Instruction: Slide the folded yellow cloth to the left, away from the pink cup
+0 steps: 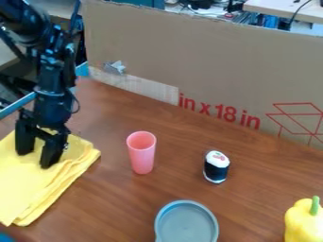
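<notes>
The black gripper (36, 158) hangs at the left over a folded yellow cloth (28, 182), its two fingers spread apart with yellow cloth visible between them. Whether the fingertips touch the cloth I cannot tell. To the right of the cloth a pink cup (142, 153) stands upright on the brown wooden table (110, 198). Farther right is a small sushi-like toy (216, 167), white on top with a dark band around it.
A round grey-blue dish (187, 224) lies at the front middle. At the lower right edge is a yellow bell pepper (304, 222) with a green stem. A tall cardboard panel (208, 61) stands along the back of the table.
</notes>
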`<state>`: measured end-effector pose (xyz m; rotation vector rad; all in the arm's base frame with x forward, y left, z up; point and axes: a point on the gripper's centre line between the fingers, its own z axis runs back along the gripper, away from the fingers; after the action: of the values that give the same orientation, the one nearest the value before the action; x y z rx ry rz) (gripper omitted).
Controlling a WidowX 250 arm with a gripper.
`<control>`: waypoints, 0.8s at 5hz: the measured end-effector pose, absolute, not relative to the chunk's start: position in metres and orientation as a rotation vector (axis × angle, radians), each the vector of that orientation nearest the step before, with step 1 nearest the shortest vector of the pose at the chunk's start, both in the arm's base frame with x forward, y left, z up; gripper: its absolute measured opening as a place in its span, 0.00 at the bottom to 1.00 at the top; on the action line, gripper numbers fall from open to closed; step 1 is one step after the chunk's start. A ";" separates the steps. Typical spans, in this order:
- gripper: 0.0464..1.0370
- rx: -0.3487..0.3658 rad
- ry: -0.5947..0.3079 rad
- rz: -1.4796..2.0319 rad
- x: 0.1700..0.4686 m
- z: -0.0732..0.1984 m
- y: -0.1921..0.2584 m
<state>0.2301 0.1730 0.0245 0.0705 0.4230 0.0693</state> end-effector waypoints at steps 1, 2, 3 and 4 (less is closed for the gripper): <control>0.96 -0.011 0.442 0.069 0.222 0.024 0.168; 0.96 -0.021 0.334 0.035 0.233 0.030 0.162; 0.96 -0.044 0.171 -0.052 0.250 0.064 0.144; 0.96 -0.027 0.064 -0.103 0.246 0.102 0.128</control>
<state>0.2456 0.1285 0.1025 -0.0273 0.0640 -0.1030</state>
